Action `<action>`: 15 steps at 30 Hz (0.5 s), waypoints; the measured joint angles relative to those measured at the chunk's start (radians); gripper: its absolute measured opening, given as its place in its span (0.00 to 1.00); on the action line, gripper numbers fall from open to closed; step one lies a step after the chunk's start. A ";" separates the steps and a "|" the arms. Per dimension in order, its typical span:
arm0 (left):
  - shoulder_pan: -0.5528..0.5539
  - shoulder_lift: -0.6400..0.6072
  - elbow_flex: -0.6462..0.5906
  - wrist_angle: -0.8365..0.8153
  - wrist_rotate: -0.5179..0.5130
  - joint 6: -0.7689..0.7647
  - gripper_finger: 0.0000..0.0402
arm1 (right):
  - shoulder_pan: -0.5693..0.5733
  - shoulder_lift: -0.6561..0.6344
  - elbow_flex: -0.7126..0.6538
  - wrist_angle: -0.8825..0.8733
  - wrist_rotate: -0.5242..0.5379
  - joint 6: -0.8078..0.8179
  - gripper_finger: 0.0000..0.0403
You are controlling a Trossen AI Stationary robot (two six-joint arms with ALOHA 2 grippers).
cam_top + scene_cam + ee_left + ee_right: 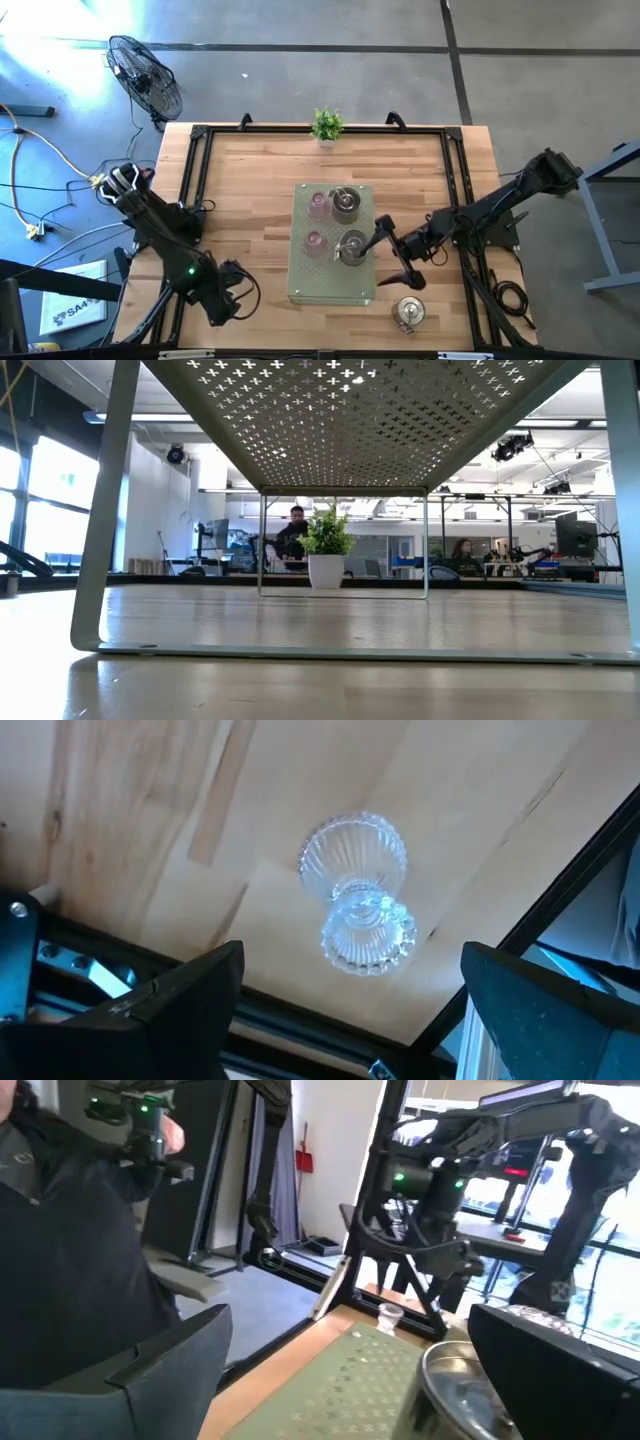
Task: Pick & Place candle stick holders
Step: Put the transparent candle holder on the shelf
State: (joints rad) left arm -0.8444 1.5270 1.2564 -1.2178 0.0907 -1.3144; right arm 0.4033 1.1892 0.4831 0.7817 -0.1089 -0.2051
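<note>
Candle stick holders, two pinkish glass cups (317,206) and two silvery metal cups (344,203), are gathered on the pale green perforated metal stand (332,291) at table centre; another silvery metal holder (408,312) sits right of it; a ribbed clear glass holder (358,906) stands upright at the near left, framed by the released left gripper (350,995). The right gripper (393,253), also spread, is held beside the stand's near metal cup (352,245); fingers should be centred around the rim before closing.

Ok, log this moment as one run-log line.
left gripper: open, above clear holder | right gripper: open, beside metal holder on green tray
</note>
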 joint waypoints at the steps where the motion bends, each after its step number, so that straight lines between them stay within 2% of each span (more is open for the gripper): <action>1: 0.000 0.004 0.000 0.005 -0.005 -0.001 0.91 | -0.005 0.000 0.000 0.000 0.001 -0.002 0.99; 15: 0.000 0.043 0.000 0.074 0.057 0.000 0.91 | -0.039 0.000 0.000 0.000 0.001 0.018 0.99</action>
State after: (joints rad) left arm -0.8446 1.5700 1.2560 -1.1439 0.1473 -1.3144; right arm 0.3645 1.1889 0.4831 0.7818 -0.1078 -0.1871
